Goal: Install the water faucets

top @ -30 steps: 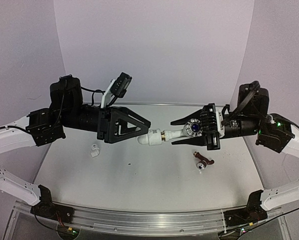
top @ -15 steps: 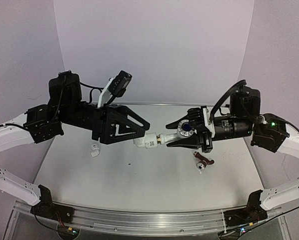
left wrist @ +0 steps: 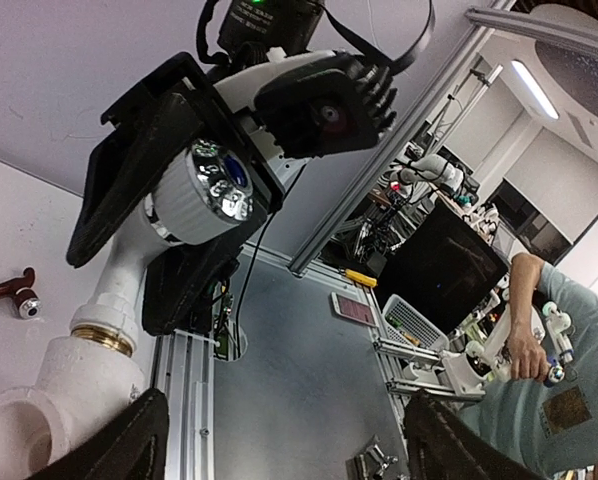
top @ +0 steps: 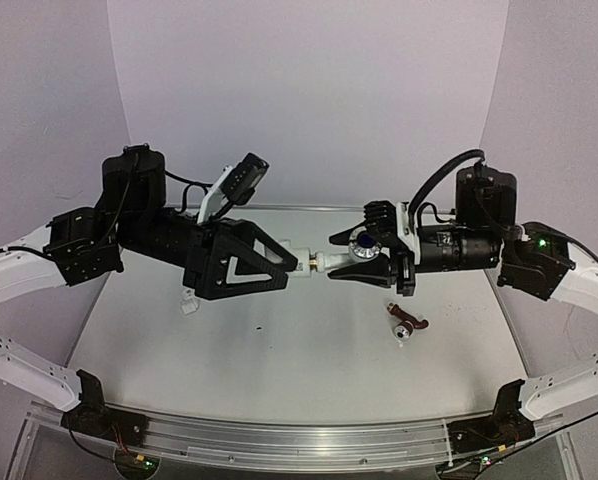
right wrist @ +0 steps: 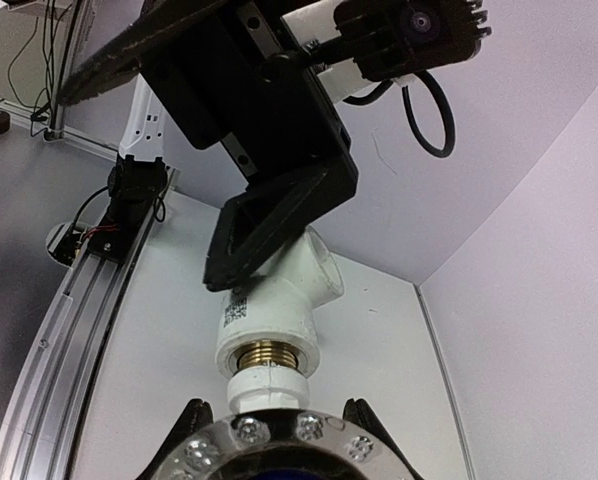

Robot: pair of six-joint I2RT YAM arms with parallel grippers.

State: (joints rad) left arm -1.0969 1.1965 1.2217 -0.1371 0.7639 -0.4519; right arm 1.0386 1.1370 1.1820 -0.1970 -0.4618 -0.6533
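1. The table [top: 309,370] has a pale, smooth top with square far corners, closed in by plain light walls at the back and on both sides.
2. An aluminium rail [top: 299,440] runs along its near edge.
3. On the right half lies a small brown tap [top: 407,325] on its side, its silvery knob towards the near edge.
4. On the left half, well apart from the tap, sits a short white elbow fitting [top: 188,303], partly hidden from above.
5. Between the two, nearer the fitting, there is a tiny dark speck [top: 259,327] on the surface; I cannot tell what it is.
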